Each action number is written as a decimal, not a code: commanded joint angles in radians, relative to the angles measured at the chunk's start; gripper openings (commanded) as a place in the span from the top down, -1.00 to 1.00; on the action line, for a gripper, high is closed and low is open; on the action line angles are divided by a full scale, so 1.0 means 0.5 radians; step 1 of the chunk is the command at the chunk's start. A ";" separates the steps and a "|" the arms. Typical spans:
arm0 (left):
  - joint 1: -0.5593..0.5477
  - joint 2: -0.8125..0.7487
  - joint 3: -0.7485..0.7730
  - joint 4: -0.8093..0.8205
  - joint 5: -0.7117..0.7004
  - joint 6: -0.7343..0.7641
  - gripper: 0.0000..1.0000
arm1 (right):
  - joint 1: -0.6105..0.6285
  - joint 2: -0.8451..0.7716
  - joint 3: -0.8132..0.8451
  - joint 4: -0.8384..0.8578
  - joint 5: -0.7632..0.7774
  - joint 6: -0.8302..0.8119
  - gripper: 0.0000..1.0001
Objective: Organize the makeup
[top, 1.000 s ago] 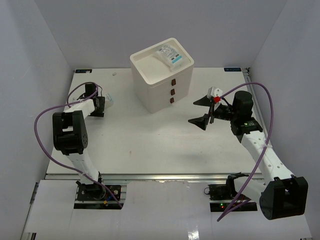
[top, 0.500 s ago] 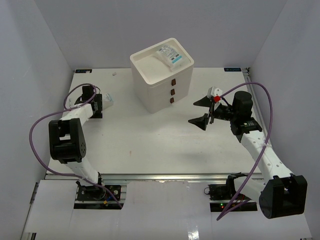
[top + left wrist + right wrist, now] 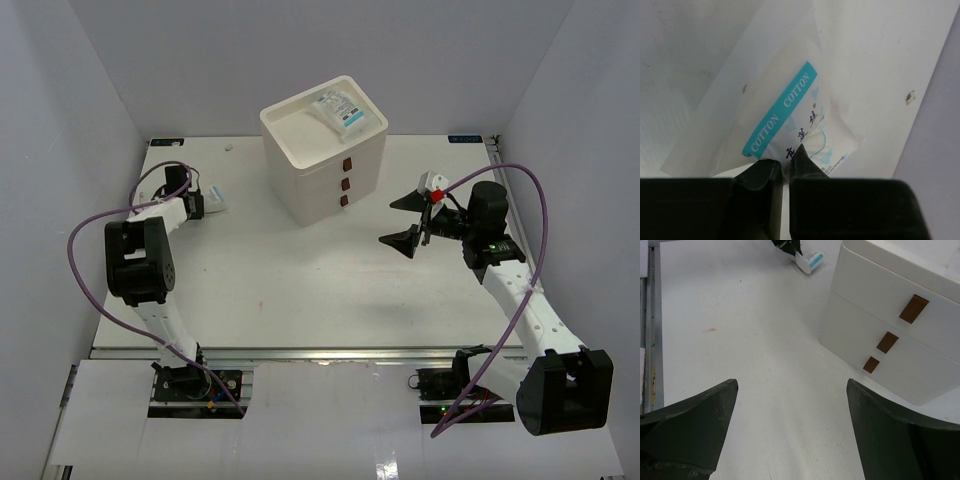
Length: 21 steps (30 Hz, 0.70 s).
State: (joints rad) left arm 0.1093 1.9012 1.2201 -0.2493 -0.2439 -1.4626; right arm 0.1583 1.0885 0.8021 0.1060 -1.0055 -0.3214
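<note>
The middle of the surface (image 3: pixel 300 290) is free between the 2 arms, up to the cream 3-drawer box (image 3: pixel 318 175), which stands far centre and bars the back. The left fingers (image 3: pixel 762 177), pinched on a cotton packet (image 3: pixel 790 115), sit hemmed in the far-left corner beside the wall (image 3: pixel 100 130). The right fingers (image 3: pixel 690 430), spread wide, stand clear of the box.

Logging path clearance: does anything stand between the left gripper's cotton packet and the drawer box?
Nothing visible does; only table surface separates the cotton packet, pinched by the left gripper, from the drawer box.
</note>
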 commanded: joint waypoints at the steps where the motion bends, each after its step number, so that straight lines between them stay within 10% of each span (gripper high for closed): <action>1: 0.037 -0.164 -0.066 0.117 0.064 0.163 0.91 | -0.013 0.004 -0.011 0.076 -0.044 0.014 -0.91; 13: 0.035 -1.086 -0.373 0.916 1.103 1.277 1.00 | -0.052 -0.023 -0.020 0.094 -0.056 0.036 -0.91; 21: -0.208 -1.058 0.056 0.983 1.931 1.551 1.00 | -0.069 -0.016 -0.031 0.116 -0.060 0.054 -0.91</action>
State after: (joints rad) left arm 0.0916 1.3121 1.1248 0.2165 0.4487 -0.8013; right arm 0.1326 1.0882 0.7993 0.1120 -1.0114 -0.3114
